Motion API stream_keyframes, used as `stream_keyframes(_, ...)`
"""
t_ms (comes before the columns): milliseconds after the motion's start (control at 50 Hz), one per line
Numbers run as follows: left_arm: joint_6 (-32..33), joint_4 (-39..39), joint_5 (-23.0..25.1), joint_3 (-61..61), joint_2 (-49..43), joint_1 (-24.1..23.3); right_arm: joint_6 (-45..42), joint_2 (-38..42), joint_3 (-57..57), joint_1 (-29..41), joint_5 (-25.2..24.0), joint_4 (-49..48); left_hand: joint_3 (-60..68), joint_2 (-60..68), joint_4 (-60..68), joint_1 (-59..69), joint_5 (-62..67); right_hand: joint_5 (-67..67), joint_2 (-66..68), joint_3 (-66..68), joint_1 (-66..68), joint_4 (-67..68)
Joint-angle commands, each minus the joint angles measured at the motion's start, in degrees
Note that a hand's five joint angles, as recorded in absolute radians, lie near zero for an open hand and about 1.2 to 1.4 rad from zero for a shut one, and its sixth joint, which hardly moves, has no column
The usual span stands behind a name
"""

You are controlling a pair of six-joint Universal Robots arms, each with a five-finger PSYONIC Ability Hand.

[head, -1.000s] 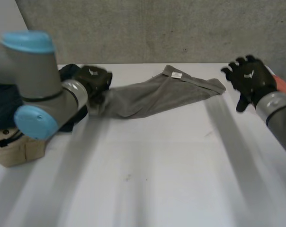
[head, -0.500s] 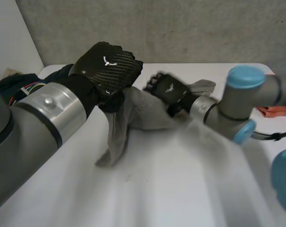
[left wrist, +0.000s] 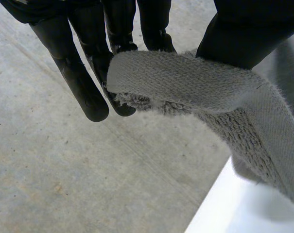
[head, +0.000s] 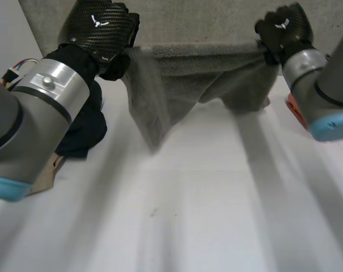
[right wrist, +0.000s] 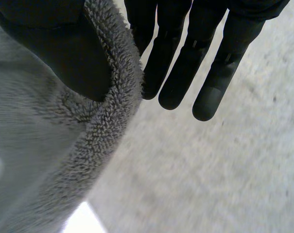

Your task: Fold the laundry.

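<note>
Towel (head: 205,73), grey. Head view: strung out in the air between both hands in front of the concrete wall (head: 216,22), with its lower part hanging over the white tabletop (head: 188,215). Left hand (head: 100,31) holds one top corner, right hand (head: 282,31) the other. Dark clothes pile (head: 83,127) sits on the tabletop beside the left arm.

Left wrist view: thumb and fingers (left wrist: 88,73) clamped on the towel's hemmed edge.

Right wrist view: thumb presses the fluffy towel edge against the fingers (right wrist: 176,63), pinch closed.
</note>
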Motion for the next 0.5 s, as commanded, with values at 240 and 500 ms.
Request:
stream_keyframes(240,0.1,3.6,0.5,-4.3,-16.5,0.9,0.8,-5.7,32.1,4.0,0.2,5.9,12.3,11.5,11.2,13.7,14.9,-55.5,-57.4,-58.0,-54.1,-58.5)
stream_keyframes(500,0.0,3.4,0.6,-14.2,-5.8,0.5,-2.7,-9.6,11.5,-7.5,-4.1,20.1,12.3,11.5,11.2,13.7,14.9,-55.5,-57.4,-58.0,-54.1,-58.5)
